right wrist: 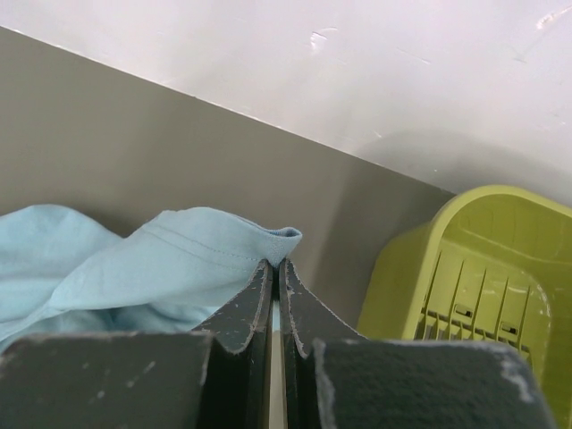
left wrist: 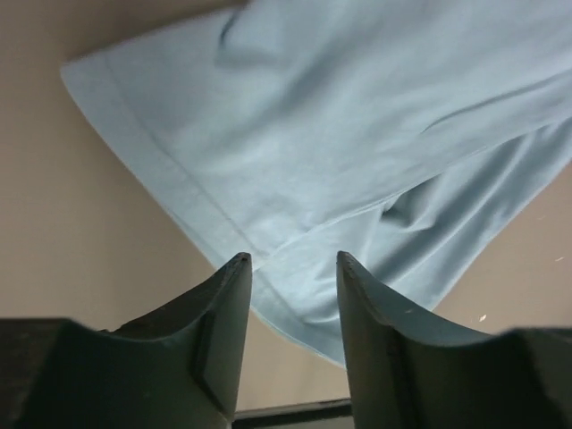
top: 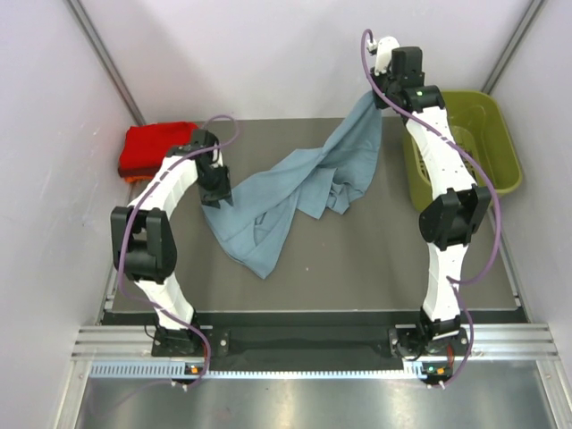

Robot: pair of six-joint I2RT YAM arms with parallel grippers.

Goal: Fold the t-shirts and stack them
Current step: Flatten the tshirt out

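A dusty grey-blue t-shirt (top: 299, 192) hangs stretched from the back right down to the table's middle left. My right gripper (top: 382, 94) is raised at the back and shut on a hemmed edge of this shirt (right wrist: 206, 255). My left gripper (top: 214, 198) is open and empty, its fingers just above the shirt's lower left edge (left wrist: 295, 161), not touching it. A folded bright red t-shirt (top: 154, 147) lies at the back left, on top of an orange one (top: 132, 180) whose edge peeks out.
An olive-green plastic basket (top: 500, 147) stands at the right edge of the table, close beside my right arm; it also shows in the right wrist view (right wrist: 474, 286). White walls close in on the left, back and right.
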